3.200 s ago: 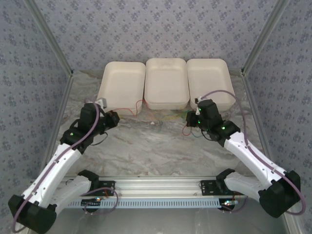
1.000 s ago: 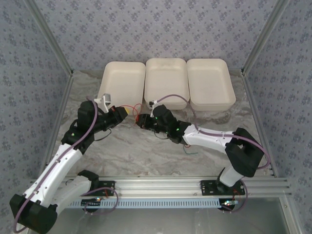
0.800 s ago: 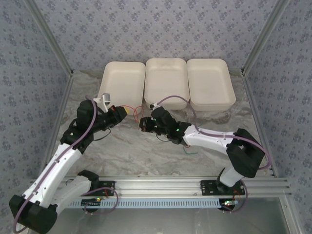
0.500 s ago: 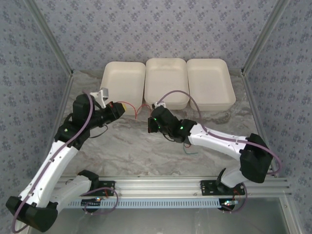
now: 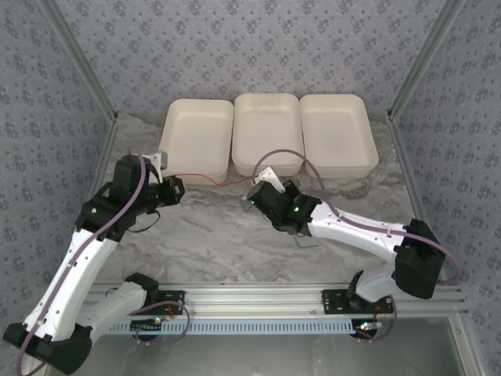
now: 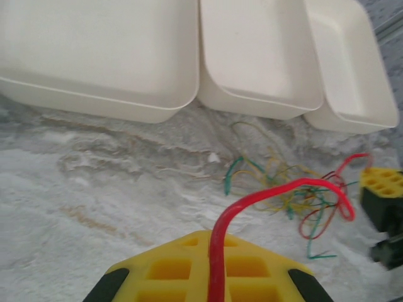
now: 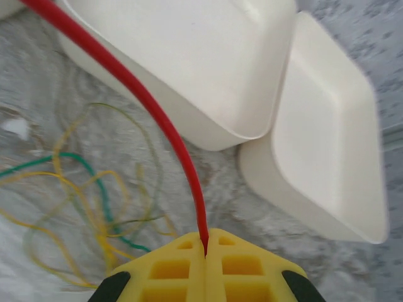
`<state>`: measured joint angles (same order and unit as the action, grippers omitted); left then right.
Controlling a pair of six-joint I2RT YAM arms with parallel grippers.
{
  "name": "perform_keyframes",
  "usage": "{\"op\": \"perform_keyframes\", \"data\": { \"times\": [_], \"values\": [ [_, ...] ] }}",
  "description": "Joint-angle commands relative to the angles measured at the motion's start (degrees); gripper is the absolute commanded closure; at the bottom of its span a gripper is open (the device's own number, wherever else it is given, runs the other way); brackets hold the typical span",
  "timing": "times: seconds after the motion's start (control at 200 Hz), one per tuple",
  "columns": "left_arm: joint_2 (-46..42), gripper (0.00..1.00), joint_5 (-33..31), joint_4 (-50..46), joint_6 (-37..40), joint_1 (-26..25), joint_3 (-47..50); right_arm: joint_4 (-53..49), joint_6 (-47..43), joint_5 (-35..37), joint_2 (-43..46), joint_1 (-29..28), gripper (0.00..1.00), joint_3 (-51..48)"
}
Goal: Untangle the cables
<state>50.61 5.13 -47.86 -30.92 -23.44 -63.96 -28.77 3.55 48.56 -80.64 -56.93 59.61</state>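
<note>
A red cable [image 5: 215,180] runs nearly straight between my two grippers, in front of the white trays. My left gripper [image 5: 175,190] is shut on one end; in the left wrist view the red cable [image 6: 283,187] comes out between the closed yellow pads of the left gripper [image 6: 214,236] and arches right. My right gripper [image 5: 253,199] is shut on the other end. In the right wrist view the red cable [image 7: 145,107] leaves the tip of the right gripper [image 7: 206,238] toward the upper left. A loose tangle of yellow and green cables [image 6: 283,195] lies on the table, and the same tangle [image 7: 75,201] is visible in the right wrist view.
Three white trays stand side by side at the back: left tray [image 5: 197,139], middle tray [image 5: 268,131], right tray [image 5: 337,133]. A green wire end [image 5: 307,241] pokes out under the right forearm. Patterned walls close in both sides.
The left gripper pulled back to the left and the right gripper moved right. The red cable, slack and looped before, now runs stretched between them.
</note>
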Motion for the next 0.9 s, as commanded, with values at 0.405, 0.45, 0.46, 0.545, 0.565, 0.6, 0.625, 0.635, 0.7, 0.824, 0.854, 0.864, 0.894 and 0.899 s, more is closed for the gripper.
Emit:
{"op": "perform_keyframes", "data": {
  "times": [0.405,0.45,0.46,0.545,0.565,0.6,0.625,0.635,0.7,0.824,0.854,0.864,0.894,0.899],
  "values": [
    [2.04,1.0,-12.65,-14.52,11.81,-5.73,-0.01,18.25,-41.45,12.91,11.99,7.31,1.0,-9.04],
    [2.72,1.0,-15.17,-15.06,11.79,-8.19,0.3,19.14,-43.02,13.05,13.38,8.57,1.0,-8.64],
    [2.89,1.0,-15.59,-15.18,11.61,-8.81,0.26,19.12,-43.21,13.12,13.64,8.87,1.0,-8.53],
    [4.51,1.0,-19.27,-15.19,11.92,-14.34,0.03,18.62,-45.95,12.5,15.12,11.64,1.0,-6.9],
    [5.09,1.0,-20.66,-15.33,11.89,-15.74,0.01,18.89,-47.22,12.18,15.43,12.07,1.0,-6.85],
    [6.28,1.0,-22.28,-15.67,11.93,-17.43,-0.19,19.86,-49.32,11.42,16.04,12.85,1.0,-6.9],
    [7.2,1.0,-22.95,-15.85,11.99,-18.24,-0.26,20.02,-50.75,10.65,16.45,13.23,1.0,-6.95],
    [7.57,1.0,-23.18,-15.91,12.01,-18.55,-0.34,20.06,-51.43,10.41,16.61,13.37,1.0,-6.96],
    [9.7,1.0,-25.73,-16.19,11.93,-20.31,-0.57,21.23,-54.9,9.74,17.55,14.38,1.0,-7.33],
    [12.34,1.0,-32.46,-18.67,11.82,-21.65,-2.39,20.34,-58.14,8.41,19.23,16.81,1.0,-8.14],
    [12.86,1.0,-33.86,-19.53,12.05,-21.83,-3.07,20.25,-58.66,7.68,19.94,17.35,1.0,-8.55],
    [13.09,1.0,-34.39,-19.79,12.2,-21.87,-3.27,20.14,-58.75,7.16,20.22,17.55,1.0,-8.68],
    [13.59,1.0,-35.43,-20.58,12.78,-21.98,-3.91,19.59,-59.03,6.06,21.11,18.04,1.0,-9.04],
    [13.66,1.0,-35.53,-20.69,12.88,-21.99,-3.98,19.57,-59.11,5.91,21.26,18.15,1.0,-9.06]
  ]
}}
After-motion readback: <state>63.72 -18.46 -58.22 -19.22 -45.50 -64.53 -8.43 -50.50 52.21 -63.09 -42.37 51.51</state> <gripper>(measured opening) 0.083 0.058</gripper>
